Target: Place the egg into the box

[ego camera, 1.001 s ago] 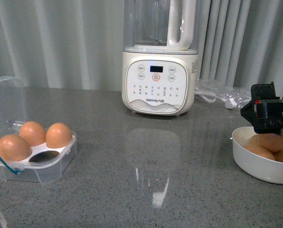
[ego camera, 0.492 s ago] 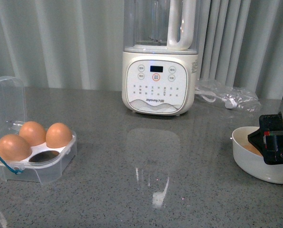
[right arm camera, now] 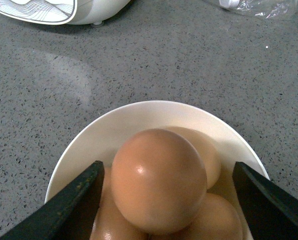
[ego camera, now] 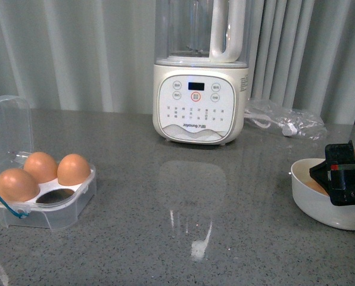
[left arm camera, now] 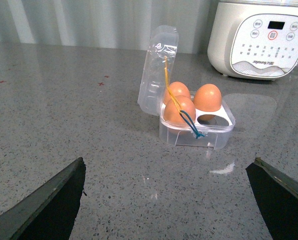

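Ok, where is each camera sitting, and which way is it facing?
Front view: on the body, facing across the table to the blender; box left, bowl right; right hand shows.
Left wrist view: on the left arm, facing the box; open left hand frames it.
Right wrist view: above the bowl, looking down on the top egg between open fingers.
Shared: front and left wrist see box and blender.

Grey speckled countertop [ego camera: 225, 238], pale pleated curtain [ego camera: 76, 53] behind
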